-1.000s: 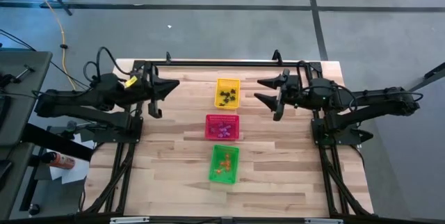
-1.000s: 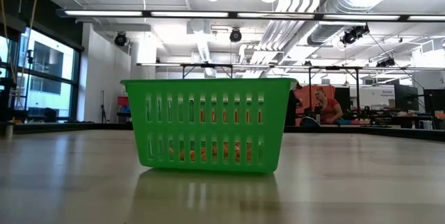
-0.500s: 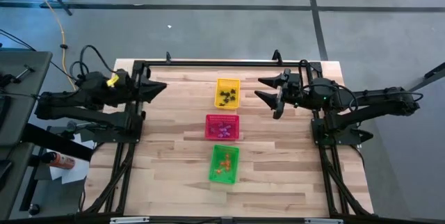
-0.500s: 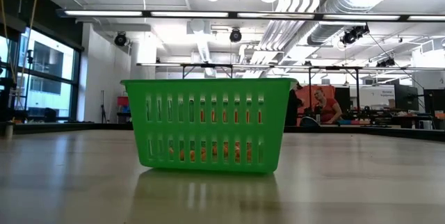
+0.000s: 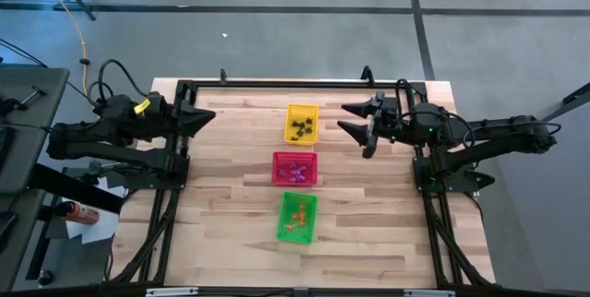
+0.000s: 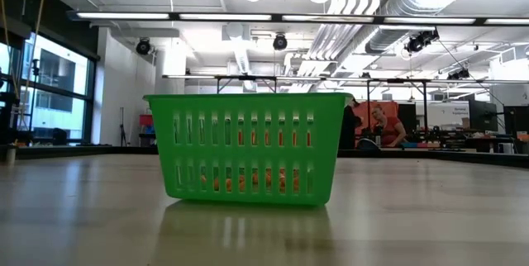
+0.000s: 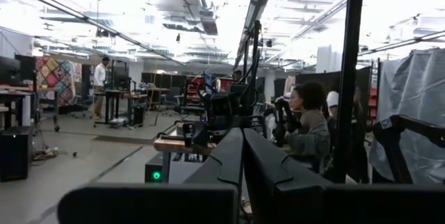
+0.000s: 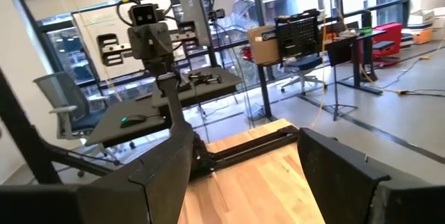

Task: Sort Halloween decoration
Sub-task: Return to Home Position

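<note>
Three mesh baskets stand in a row down the table's middle. The yellow basket [image 5: 301, 124], farthest, holds black trinkets [image 5: 300, 130]. The red basket [image 5: 295, 168] holds purple-pink trinkets [image 5: 295, 173]. The green basket [image 5: 297, 218], nearest, holds orange trinkets [image 5: 295, 219]; these also show through the slots of the green basket [image 6: 248, 146] in the low view. All trinkets lie on the basket floors. My left gripper [image 5: 207, 116] hovers shut over the table's far left, away from the baskets. My right gripper [image 5: 343, 119] stands open and empty, just right of the yellow basket.
Bare wooden table [image 5: 230, 196] lies on both sides of the basket row. A black frame rail [image 5: 295, 83] runs along the far edge. In the room beyond the table, people [image 7: 306, 123] sit at desks.
My left gripper has drawn back toward the table's left edge, away from the yellow basket, rolling and tipping its fingers slightly upward. It stays shut. The baskets and their trinkets have not moved.
</note>
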Motion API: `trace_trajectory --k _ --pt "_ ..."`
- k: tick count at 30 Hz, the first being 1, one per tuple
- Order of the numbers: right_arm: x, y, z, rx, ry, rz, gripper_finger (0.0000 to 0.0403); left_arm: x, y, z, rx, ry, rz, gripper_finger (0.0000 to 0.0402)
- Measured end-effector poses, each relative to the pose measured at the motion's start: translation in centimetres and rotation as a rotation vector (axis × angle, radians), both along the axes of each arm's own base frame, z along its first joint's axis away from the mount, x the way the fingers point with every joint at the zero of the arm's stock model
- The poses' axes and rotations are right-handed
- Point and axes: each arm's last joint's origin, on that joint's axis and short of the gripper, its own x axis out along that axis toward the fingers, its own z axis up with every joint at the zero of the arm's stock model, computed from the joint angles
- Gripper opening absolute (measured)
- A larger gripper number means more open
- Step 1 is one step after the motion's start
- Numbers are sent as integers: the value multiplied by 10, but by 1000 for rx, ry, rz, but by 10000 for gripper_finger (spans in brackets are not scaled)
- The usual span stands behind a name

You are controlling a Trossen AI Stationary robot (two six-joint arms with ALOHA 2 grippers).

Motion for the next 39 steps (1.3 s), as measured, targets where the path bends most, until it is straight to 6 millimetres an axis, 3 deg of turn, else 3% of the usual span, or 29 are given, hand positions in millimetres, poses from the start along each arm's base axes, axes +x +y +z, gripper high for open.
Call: trace_trajectory --k 7,15,20,28,31,39 --pt "-7 0 0 -3 22 21 257 0 0 -1 0 10 0 0" --pt "-35 0 4 -7 72 46 233 0 1 -1 -13 9 16 0" --pt "-51 0 7 -50 84 66 170 0 1 -1 -46 5 7 0" --pt "-65 3 5 -104 124 193 15 -1 2 0 -85 -3 38 0" --pt "-69 5 -5 -99 78 247 14 -3 3 0 -94 -11 62 0" --pt "-84 6 -57 -63 -72 232 3 -12 4 2 -113 -41 111 0"
